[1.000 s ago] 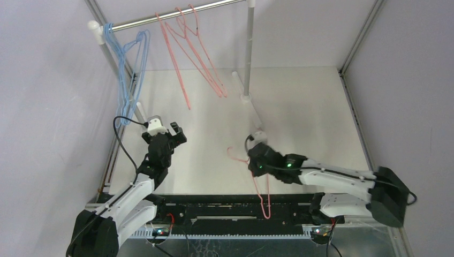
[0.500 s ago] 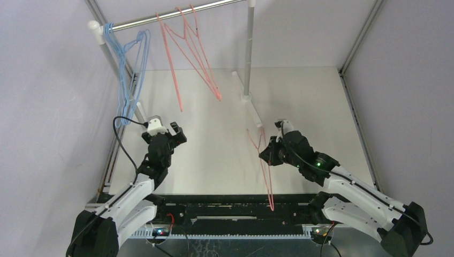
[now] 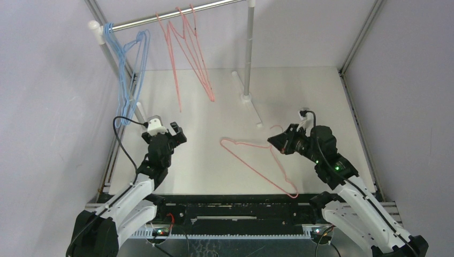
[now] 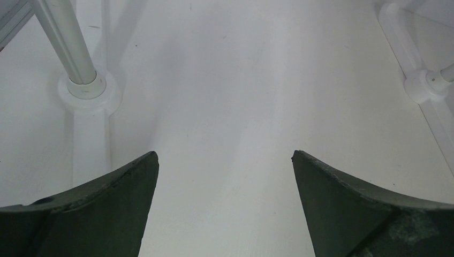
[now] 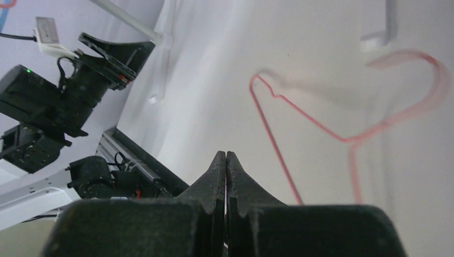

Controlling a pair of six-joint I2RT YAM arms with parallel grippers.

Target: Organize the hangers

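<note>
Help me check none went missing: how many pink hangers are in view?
3 at least: one pink hanger is loose near the right gripper; two or more pink hangers hang overlapped on the rail, so another may hide among them.

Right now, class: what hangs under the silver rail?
Under the rail, light blue hangers bunch at the left end and pink hangers hang nearer the middle. Overlapping wires hide how many.

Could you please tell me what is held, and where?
The right pincer is shut on nothing, apparently; the left pincer holds nothing.
</note>
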